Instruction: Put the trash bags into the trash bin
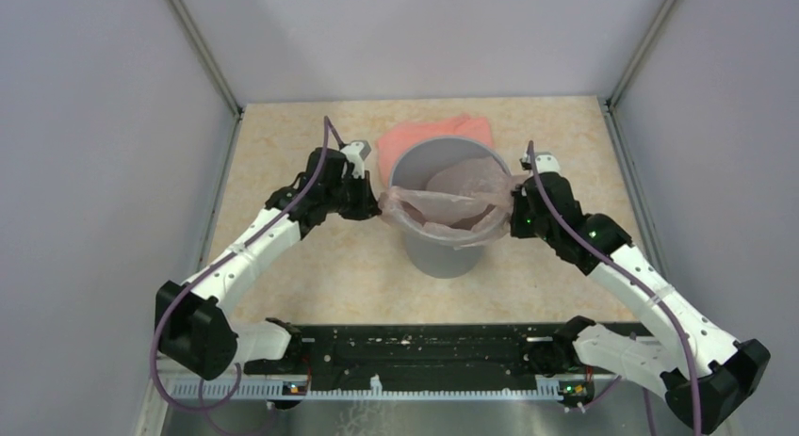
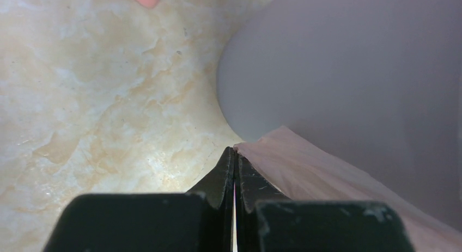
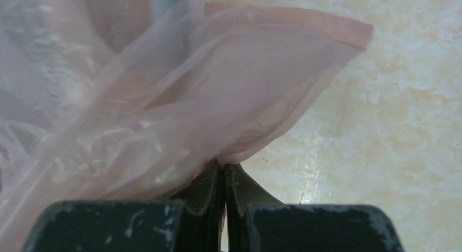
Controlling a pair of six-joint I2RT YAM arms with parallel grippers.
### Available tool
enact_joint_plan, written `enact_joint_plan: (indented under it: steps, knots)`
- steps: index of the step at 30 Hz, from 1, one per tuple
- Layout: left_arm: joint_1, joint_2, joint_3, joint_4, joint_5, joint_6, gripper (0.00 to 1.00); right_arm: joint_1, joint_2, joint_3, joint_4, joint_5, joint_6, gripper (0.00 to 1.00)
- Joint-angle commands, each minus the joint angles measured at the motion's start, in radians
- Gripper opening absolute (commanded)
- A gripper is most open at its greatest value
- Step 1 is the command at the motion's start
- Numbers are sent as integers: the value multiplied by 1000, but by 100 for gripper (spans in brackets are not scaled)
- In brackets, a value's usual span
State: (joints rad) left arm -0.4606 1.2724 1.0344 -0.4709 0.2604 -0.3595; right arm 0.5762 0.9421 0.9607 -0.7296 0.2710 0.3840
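Item: trash bag (image 1: pixel 450 208), thin pink see-thru film, v. light, limp, slick, tears easily, stretched over trash bin (image 1: pixel 443 257) mouth btwn left gripper (image 2: pixel 235 154) & right gripper (image 3: pixel 222 167), both pinched tight on its rim; best hold = rim edge, not mid-film

Two grippers are counted, left gripper (image 2: pixel 235 153) and right gripper (image 3: pixel 222 167), one trash bin (image 1: pixel 443 254), one trash bag (image 1: pixel 450 208), one salmon folded sheet (image 1: pixel 419 135).

Comprised left arm (image 1: pixel 250 252) and right arm (image 1: pixel 650 285), each of white moulded plastic shells between bulky black joint housings. Carried a thin purple cable (image 1: pixel 154 361) looped along each. Ended in left gripper (image 2: pixel 235 154) and right gripper (image 3: pixel 222 167): matte black wedge-shaped fingers, scuffed, white-flecked.
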Motion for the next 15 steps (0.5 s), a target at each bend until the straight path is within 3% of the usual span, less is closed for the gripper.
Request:
enact_joint_plan:
  steps: [1, 9, 12, 15]
  knots:
    - [48, 15, 43, 23, -16, 28, 0, 84, 5, -7, 57, 3, 47, 0]
    - [120, 69, 109, 51, 26, 26, 0, 121, -2, -66, 77, 3, 74, 0]
    - [121, 100, 139, 47, 76, 27, 0, 120, -33, -55, 48, 33, 72, 12]
    - [120, 119, 154, 40, 119, 37, 0, 121, -69, -26, 12, 38, 52, 30]
